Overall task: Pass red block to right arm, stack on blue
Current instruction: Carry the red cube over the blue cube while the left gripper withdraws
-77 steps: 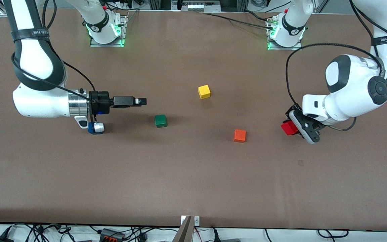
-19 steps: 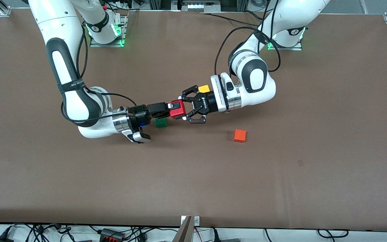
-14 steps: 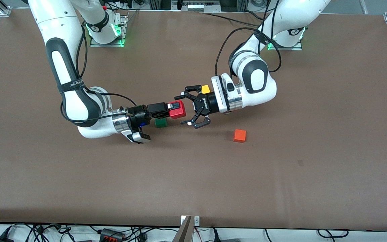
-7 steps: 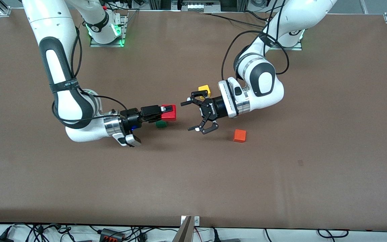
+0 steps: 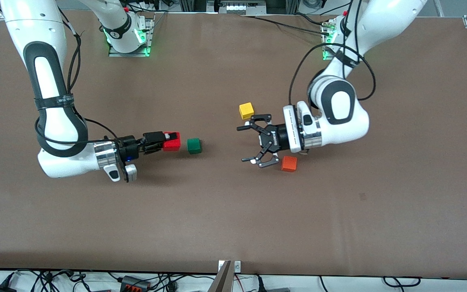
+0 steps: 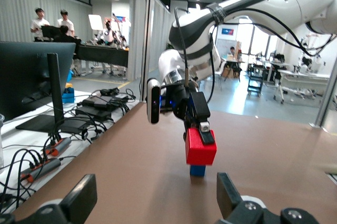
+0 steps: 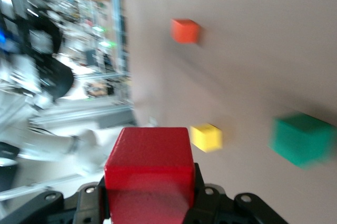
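Right gripper: clamped on the red block, its fingers pointing toward the left arm's end of the table; it hung over the table beside the green block.
Red block: held at the tips of the right gripper, clear of the table top; in the left wrist view it showed above the blue block; in the right wrist view it filled the space between the two fingers.
Blue block: on the table, seen only in the left wrist view, low under the red block; the front view did not show it, as the right arm's wrist covered that spot.
Left gripper: fingers spread wide apart and holding nothing, pointing toward the right arm's end of the table; it hung over the table between the yellow block and the orange block, well apart from the red block.
Green block: on the table just beside the red block, toward the left arm's end.
Yellow block: on the table, farther from the front camera than the left gripper's spot.
Orange block: on the table, just beside the left gripper.
Table: brown top.
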`<move>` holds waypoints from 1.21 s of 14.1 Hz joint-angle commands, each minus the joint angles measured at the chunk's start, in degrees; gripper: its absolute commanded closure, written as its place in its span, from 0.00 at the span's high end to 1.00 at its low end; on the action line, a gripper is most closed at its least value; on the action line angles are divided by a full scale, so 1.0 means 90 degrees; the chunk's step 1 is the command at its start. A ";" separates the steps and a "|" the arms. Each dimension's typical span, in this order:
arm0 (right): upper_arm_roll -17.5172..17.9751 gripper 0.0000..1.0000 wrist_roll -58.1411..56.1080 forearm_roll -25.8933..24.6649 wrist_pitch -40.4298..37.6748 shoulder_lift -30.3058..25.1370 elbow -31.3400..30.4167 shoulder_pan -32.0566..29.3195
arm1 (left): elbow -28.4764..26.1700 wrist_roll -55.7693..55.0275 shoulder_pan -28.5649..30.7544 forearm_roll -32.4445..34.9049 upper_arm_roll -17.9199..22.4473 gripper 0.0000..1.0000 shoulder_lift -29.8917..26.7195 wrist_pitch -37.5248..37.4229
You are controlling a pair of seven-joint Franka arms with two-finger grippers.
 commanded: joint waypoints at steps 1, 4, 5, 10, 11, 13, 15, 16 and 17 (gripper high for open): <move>0.0059 0.00 -0.0036 -0.1550 -0.0059 -0.0251 0.0047 -0.0154 | -0.0031 -0.0844 0.0326 0.1227 -0.0014 1.00 -0.0237 -0.0499; 0.0050 0.00 -0.0085 -0.3534 0.0019 -0.0456 0.0047 -0.0184 | -0.0011 -0.1743 0.0628 0.2663 0.0006 1.00 -0.0451 -0.1056; 0.0050 0.00 -0.0230 -0.4091 0.0067 -0.0476 0.0047 -0.0261 | 0.0018 -0.2074 0.0716 0.3180 0.0006 1.00 -0.0481 -0.1184; -0.0223 0.00 -0.0242 -0.5608 0.0194 -0.0555 -0.0050 -0.0428 | 0.0028 -0.3872 0.0824 0.5931 0.0055 1.00 -0.0754 -0.1809; -0.0243 0.00 -0.0077 -0.5804 0.0224 -0.0593 -0.0099 -0.0409 | 0.0028 -0.4223 0.0912 0.6664 0.0045 1.00 -0.0764 -0.1888; -0.0273 0.00 0.0284 -0.6292 0.0418 -0.0623 -0.0196 -0.0389 | 0.0028 -0.4916 0.0952 0.7624 0.0055 1.00 -0.0774 -0.2433; -0.0263 0.00 0.0937 -0.6498 0.0594 -0.0691 -0.0381 -0.0282 | 0.0077 -0.5813 0.0961 0.8766 0.0055 1.00 -0.0794 -0.2717; -0.0272 0.00 0.1240 -0.6586 0.0653 -0.0701 -0.0402 -0.0224 | 0.0183 -0.6408 0.0961 0.9516 0.0045 1.00 -0.0774 -0.2825; -0.0263 0.00 0.1687 -0.6606 0.0673 -0.0692 -0.0402 -0.0175 | 0.0194 -0.7032 0.0942 1.0258 0.0045 1.00 -0.0774 -0.2923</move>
